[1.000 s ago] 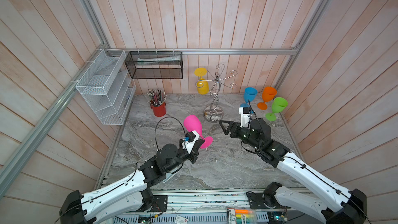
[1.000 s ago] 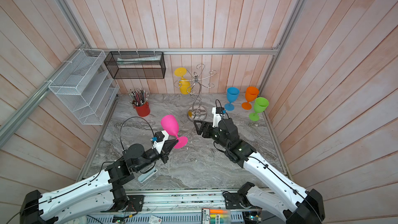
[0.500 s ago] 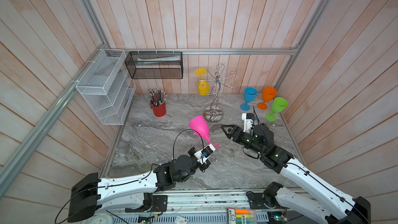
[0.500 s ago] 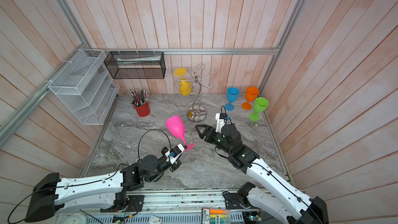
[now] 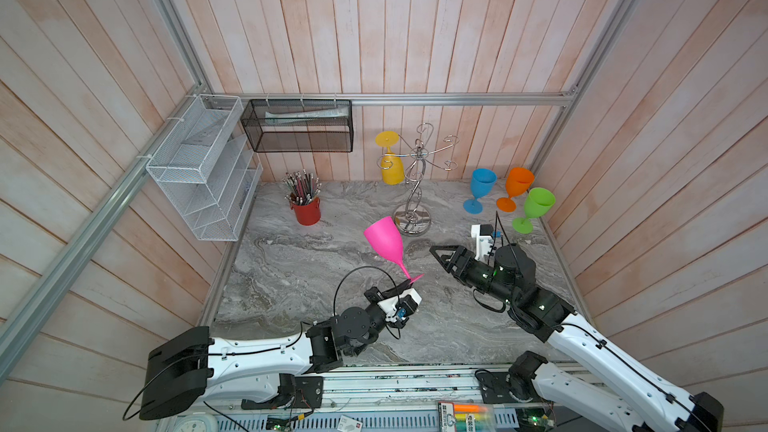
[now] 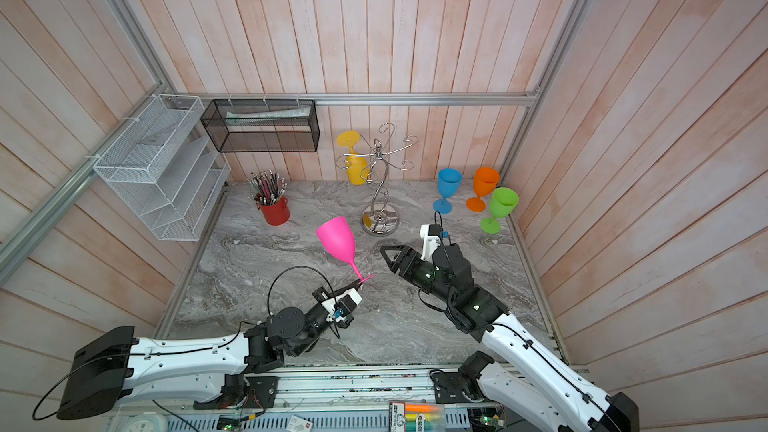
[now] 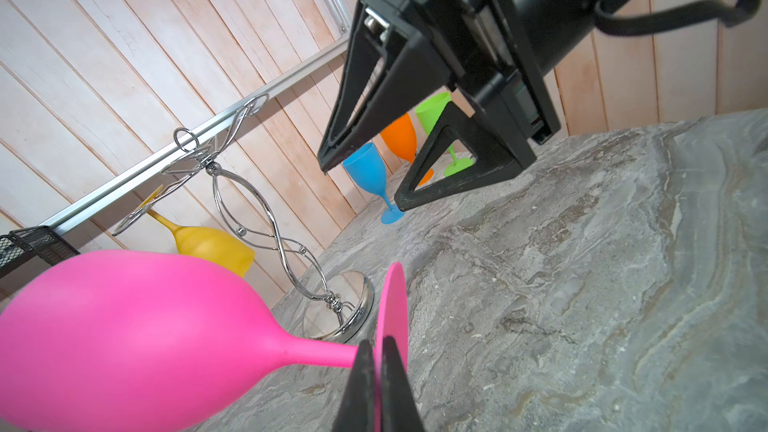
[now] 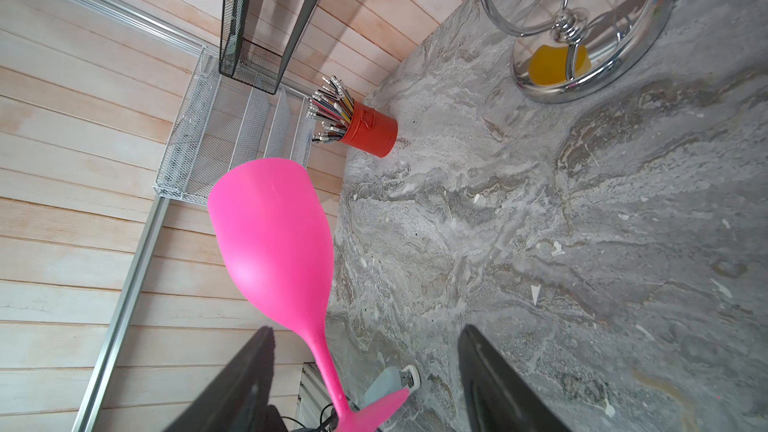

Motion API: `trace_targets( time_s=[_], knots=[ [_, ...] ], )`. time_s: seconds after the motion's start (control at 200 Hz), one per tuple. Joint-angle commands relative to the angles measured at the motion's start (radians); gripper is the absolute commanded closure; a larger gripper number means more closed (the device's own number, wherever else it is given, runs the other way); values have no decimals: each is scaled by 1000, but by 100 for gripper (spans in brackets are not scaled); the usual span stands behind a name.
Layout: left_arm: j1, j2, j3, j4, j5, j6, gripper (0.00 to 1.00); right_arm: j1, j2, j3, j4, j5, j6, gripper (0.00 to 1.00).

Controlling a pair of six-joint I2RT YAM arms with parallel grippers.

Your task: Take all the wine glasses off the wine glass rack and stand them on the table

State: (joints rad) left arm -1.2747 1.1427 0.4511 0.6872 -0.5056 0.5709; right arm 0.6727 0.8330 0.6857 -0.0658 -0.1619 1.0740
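Note:
My left gripper [image 5: 409, 282] [image 6: 357, 282] [image 7: 376, 344] is shut on the round foot of a pink wine glass [image 5: 384, 238] [image 6: 336, 238] [image 7: 124, 326] [image 8: 274, 243]. It holds the glass bowl-up and tilted above the middle of the marble table. My right gripper [image 5: 438, 254] [image 6: 388, 255] [image 8: 365, 328] is open just right of the glass; in its wrist view the pink stem shows between its fingers, untouched. The chrome wine glass rack [image 5: 413, 184] [image 6: 380, 189] [image 7: 266, 218] [image 8: 582, 35] stands behind. A yellow wine glass [image 5: 392, 170] [image 6: 357, 170] [image 7: 212, 245] hangs upside down from one hook.
Blue [image 5: 482, 189], orange [image 5: 517, 189] and green [image 5: 536, 205] glasses stand at the back right. A red pencil cup [image 5: 306, 209] sits at the back left. A white mesh organiser [image 5: 199, 168] and a black mesh basket [image 5: 299, 126] hang on the walls.
The left gripper has moved slightly right and back, and the pink glass has shifted slightly right and stands more upright. The right gripper has drawn back a little and its jaws have narrowed slightly.

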Motion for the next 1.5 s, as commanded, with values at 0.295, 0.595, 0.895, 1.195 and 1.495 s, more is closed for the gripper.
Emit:
trace_targets(
  time_s=[0.295,0.595,0.895,1.195,1.495],
  knots=[
    [-29,190,9,319,-149,264,100,36,47,-47,20,-50,37,35],
    [-45,243,28,397,-159,316,100,62,83,-58,39,-37,37,43],
    [-61,212,25,365,-165,302,100,68,98,-71,73,-30,27,62],
    [-67,171,27,342,-165,290,100,83,123,-58,96,-28,15,79],
    [-67,126,38,244,-128,212,100,85,121,-72,115,-14,7,100]
  ],
)
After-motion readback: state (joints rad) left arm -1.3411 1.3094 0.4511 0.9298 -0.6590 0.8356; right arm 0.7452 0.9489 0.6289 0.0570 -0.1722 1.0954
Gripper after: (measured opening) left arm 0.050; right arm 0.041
